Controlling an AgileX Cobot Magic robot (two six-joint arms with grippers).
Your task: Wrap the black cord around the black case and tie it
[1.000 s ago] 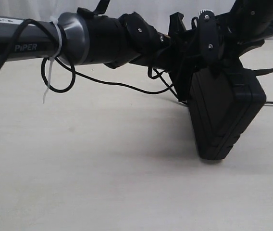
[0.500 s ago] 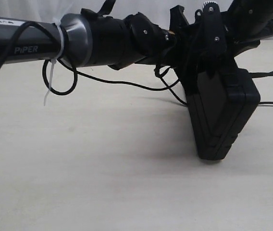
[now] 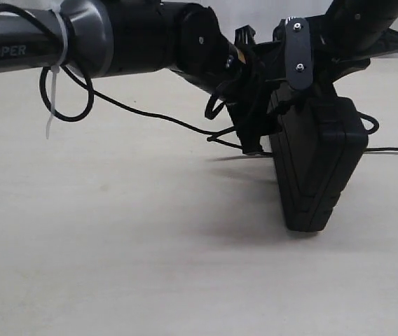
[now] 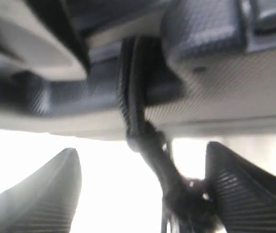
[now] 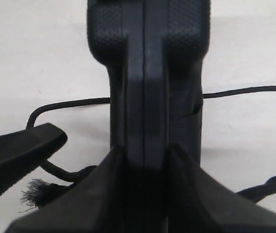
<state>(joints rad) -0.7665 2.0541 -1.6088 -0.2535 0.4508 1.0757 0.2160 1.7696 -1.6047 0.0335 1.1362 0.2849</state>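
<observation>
At the far left of the exterior view we are seeing the left arm (image 3: pixel 17 49) reaching in above the table (image 3: pixel 115 252). Its smooth cable (image 3: pixel 66 115) is hanging in a loop beside a white zip tie (image 3: pixel 50 105). Moving right, we are following the arm's cable (image 3: pixel 150 115) as it is running from under that arm toward the left gripper (image 3: pixel 250 136), which is pointing down just beside the black case (image 3: pixel 318 168). In the left wrist view we are finding its fingers (image 4: pixel 41 194) standing well apart, with the cord's knot (image 4: pixel 186 199) lying against one of them, not pinched. The case is standing on edge on the table, its top leaning to the right. The right gripper (image 5: pixel 145 162) is clamping its upper edge from both sides. Further right, the cord is looping out beside the case and trailing off along the table.
</observation>
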